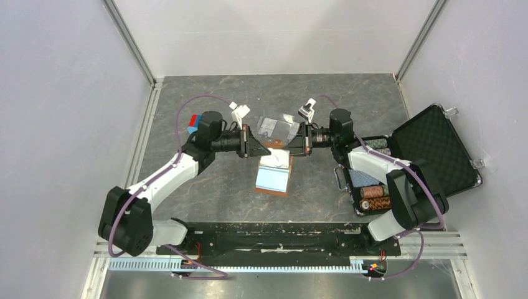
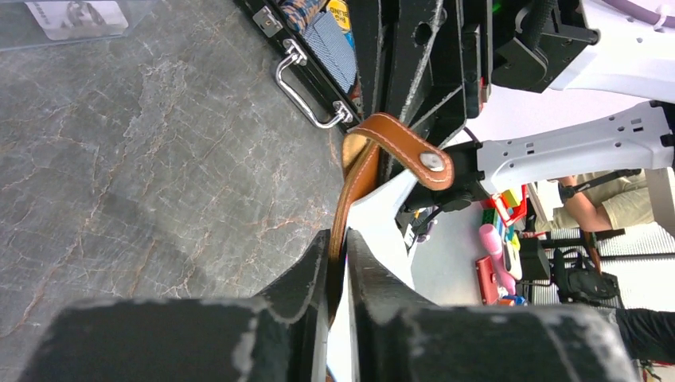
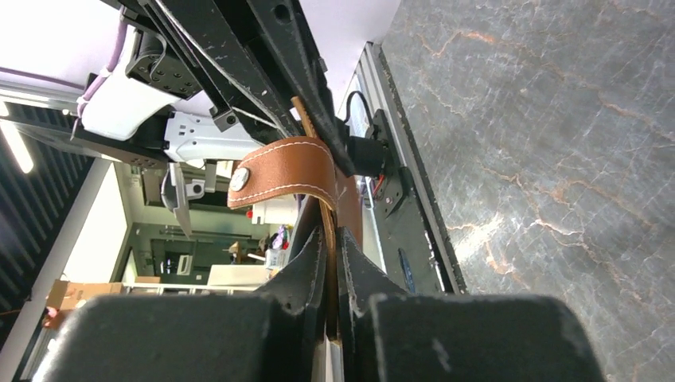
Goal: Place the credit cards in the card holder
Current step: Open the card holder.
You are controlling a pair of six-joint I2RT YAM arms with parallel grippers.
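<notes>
Two arms, the left arm (image 1: 168, 171) and the right arm (image 1: 373, 165), reach inward and meet over the middle of the grey marbled surface (image 1: 205, 193), with the card holder (image 1: 271, 191) held between them. The left jaws are clamped on one brown leather edge of the holder, and the right jaws are clamped on the opposite edge, as each wrist view shows with the leather pinched between the dark fingers. The holder's snap tab (image 2: 402, 143), bearing a metal stud (image 2: 432, 161), curls free above both grips. From above, the holder spreads open toward the near edge of the surface, with a pale blue card (image 1: 274, 179) lying against its inner face. Whether its lower end touches the surface cannot be told. Just beyond the holder, toward the far edge, lies a clear plastic tray (image 1: 287, 129) containing further credit cards (image 1: 268, 124). Along the right edge stands an open black case (image 1: 439, 149) with a foam-lined lid, a metal handle (image 2: 306, 87) and stacked chips (image 1: 373, 196) inside.
</notes>
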